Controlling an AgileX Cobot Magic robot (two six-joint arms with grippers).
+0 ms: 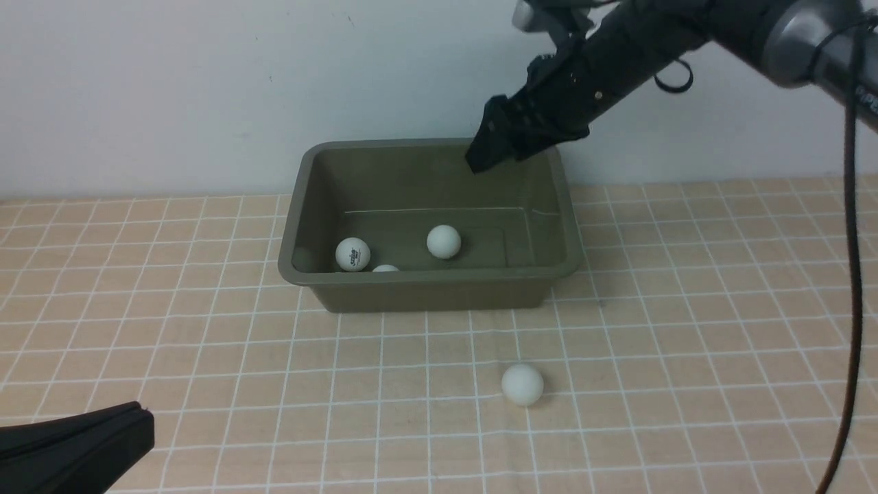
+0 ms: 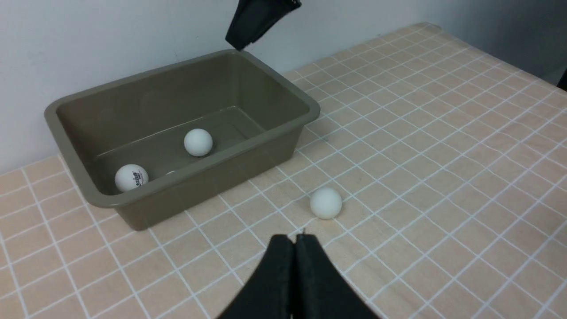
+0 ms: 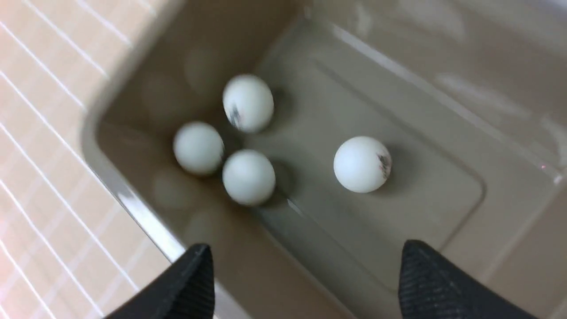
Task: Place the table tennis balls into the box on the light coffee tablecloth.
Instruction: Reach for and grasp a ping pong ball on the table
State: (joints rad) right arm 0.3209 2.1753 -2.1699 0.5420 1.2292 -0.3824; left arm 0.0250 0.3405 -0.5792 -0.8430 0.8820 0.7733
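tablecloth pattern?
The tablecloth is light peach-tan with a grid of thin white lines forming small squares; it shows best in the left wrist view.

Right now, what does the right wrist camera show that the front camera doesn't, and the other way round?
Only the right wrist view: all four table tennis balls inside the box, three clustered in a corner and one apart. Only the front view: the fifth ball lying on the light coffee tablecloth in front of the box, and the shut left gripper. Both: the box, some of its balls, the tablecloth, and the open right gripper above the box.
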